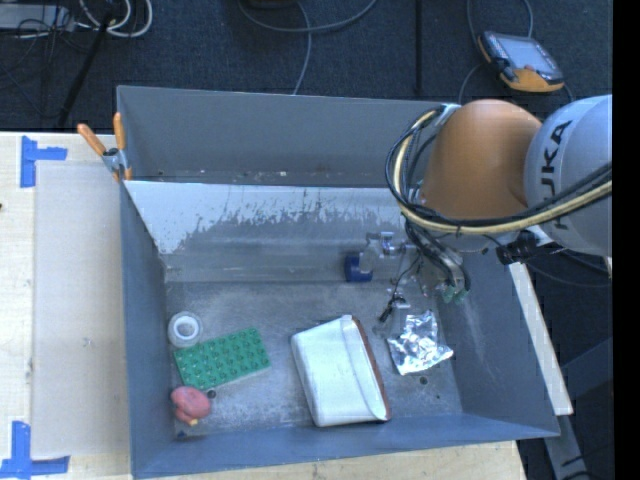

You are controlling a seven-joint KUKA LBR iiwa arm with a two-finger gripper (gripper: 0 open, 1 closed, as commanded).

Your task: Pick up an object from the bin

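A KUKA arm (585,168), its wrist under an orange cover (478,163) ringed with cables (400,183), reaches from the right into a grey metal bin (250,138). Its pincer (412,280) hangs low over the right-hand part of the floor, close to the foot of the far wall. Whether the pincer is open or closed cannot be told from the camera view, as its working end is lost among cables and shadow. Nothing can be seen in its grasp.

Close to it is a wad of crumpled silver foil (418,343), lying on the bin floor just on the near side of the pincer. Whether the two touch cannot be told. At the left end of the pincer's metal parts sits a small blue piece (355,266), joined to them or touching them. Left of the foil, and toward the near wall from the pincer, lies a flat white pouch (340,371) with a brown edge, near the foil but not touching it.

Well away to the pincer's left, in the bin's near left corner, lies a green studded plate (222,358). A small white ring (185,328) sits just beyond its far left corner, and a pink lump (190,401) lies on its near side.
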